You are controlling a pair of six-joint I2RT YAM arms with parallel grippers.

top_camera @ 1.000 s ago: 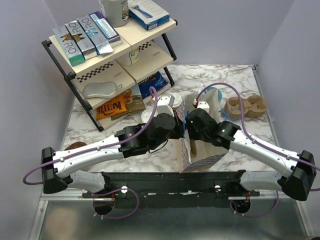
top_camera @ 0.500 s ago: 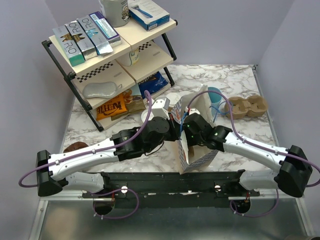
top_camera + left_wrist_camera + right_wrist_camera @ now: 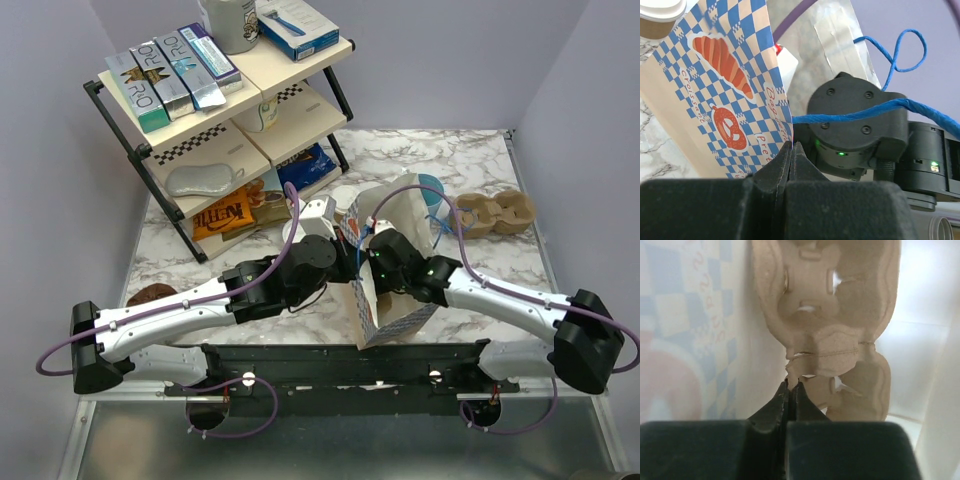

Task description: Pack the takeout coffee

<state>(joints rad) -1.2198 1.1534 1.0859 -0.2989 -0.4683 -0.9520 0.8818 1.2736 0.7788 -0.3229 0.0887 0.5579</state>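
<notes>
A blue-checked paper bag point(image 3: 392, 300) stands open mid-table, and its printed side fills the left wrist view point(image 3: 725, 90). My left gripper point(image 3: 791, 146) is shut on the bag's rim point(image 3: 352, 264). My right gripper point(image 3: 792, 382) reaches inside the bag and is shut on the edge of a pulp cup carrier point(image 3: 840, 315) lying within. The takeout coffee point(image 3: 655, 12), a tan cup with a white lid, shows only at the top-left corner of the left wrist view, behind the bag.
A three-tier shelf rack point(image 3: 230, 110) with boxes and snack bags stands at the back left. A light-blue cup point(image 3: 430, 188) and another pulp carrier point(image 3: 490, 213) sit right of the bag. The bag's blue string handle point(image 3: 900, 50) loops over the right wrist.
My right gripper has gone from open to shut, now pinching the carrier inside the bag. Both wrists and the bag's top shifted slightly left.
</notes>
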